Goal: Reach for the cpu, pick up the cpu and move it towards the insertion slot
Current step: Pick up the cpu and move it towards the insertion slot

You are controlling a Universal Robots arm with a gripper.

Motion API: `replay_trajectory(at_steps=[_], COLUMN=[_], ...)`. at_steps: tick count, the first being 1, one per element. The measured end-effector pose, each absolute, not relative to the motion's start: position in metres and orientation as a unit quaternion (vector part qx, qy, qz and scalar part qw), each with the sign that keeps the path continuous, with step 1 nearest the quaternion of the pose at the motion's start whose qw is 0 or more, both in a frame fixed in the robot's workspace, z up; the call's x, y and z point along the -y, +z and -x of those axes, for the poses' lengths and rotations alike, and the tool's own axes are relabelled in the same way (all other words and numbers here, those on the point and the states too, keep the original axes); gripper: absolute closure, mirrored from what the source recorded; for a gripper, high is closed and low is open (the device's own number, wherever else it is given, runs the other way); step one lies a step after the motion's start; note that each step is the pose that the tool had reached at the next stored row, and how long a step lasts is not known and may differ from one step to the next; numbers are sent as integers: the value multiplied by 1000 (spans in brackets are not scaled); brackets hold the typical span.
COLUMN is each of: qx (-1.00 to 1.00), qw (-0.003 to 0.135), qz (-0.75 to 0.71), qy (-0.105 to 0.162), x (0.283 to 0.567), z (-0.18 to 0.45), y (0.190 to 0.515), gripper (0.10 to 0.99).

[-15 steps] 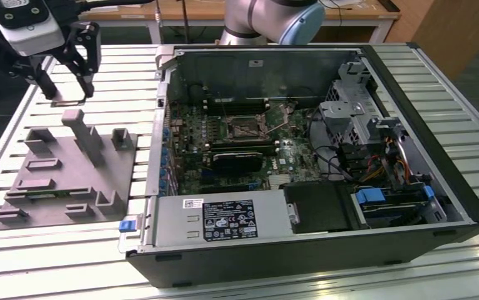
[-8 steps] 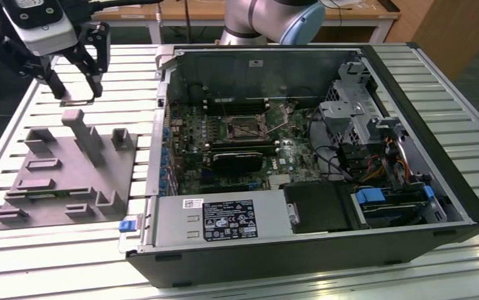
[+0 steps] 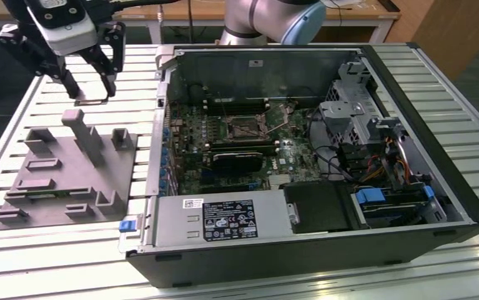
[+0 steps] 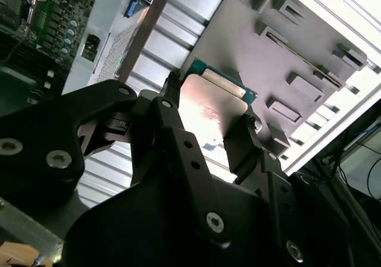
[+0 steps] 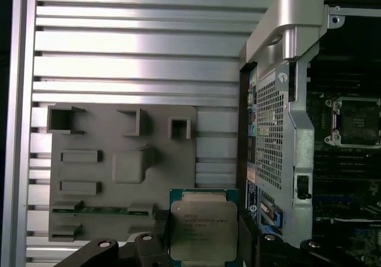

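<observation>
The gripper [image 3: 92,94] hung above the slatted table [image 3: 47,262], over the far end of the grey fixture [image 3: 64,172] at the exterior view's left, with open air between its fingertips and the fixture's posts. From that view the cpu [image 5: 202,229] could hardly be made out between the black fingers [image 3: 106,59]; both wrist views showed it plainly, a silvery square chip with a green rim, clamped by its opposite edges between the two fingers [image 4: 241,145], which were closed only as far as the chip's width. The near edge of the chip was cut off by the gripper body [image 4: 178,219] in the second wrist view.

The insertion slot [image 3: 243,129] sat on the motherboard inside the open computer case [image 3: 306,250], well apart from the gripper toward the exterior view's right. The case's raised side wall [image 3: 162,119] stood between gripper and slot. The slot appeared open, though its dark centre was hard to read. A black finned module [image 3: 239,159] lay just on the near side of it; cables [image 3: 339,165] and a drive cage [image 3: 348,119] crowded the right of the case.
</observation>
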State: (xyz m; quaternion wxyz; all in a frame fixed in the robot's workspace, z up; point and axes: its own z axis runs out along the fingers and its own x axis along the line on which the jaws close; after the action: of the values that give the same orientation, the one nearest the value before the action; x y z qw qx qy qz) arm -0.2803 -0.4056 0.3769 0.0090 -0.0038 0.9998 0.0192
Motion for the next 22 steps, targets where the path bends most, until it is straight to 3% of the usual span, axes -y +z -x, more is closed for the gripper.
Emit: replay_trajectory(at_steps=[22], qx=[-1000], qw=[9], qz=[4], qy=[19], x=[406], z=[217], y=[377], gripper=[545])
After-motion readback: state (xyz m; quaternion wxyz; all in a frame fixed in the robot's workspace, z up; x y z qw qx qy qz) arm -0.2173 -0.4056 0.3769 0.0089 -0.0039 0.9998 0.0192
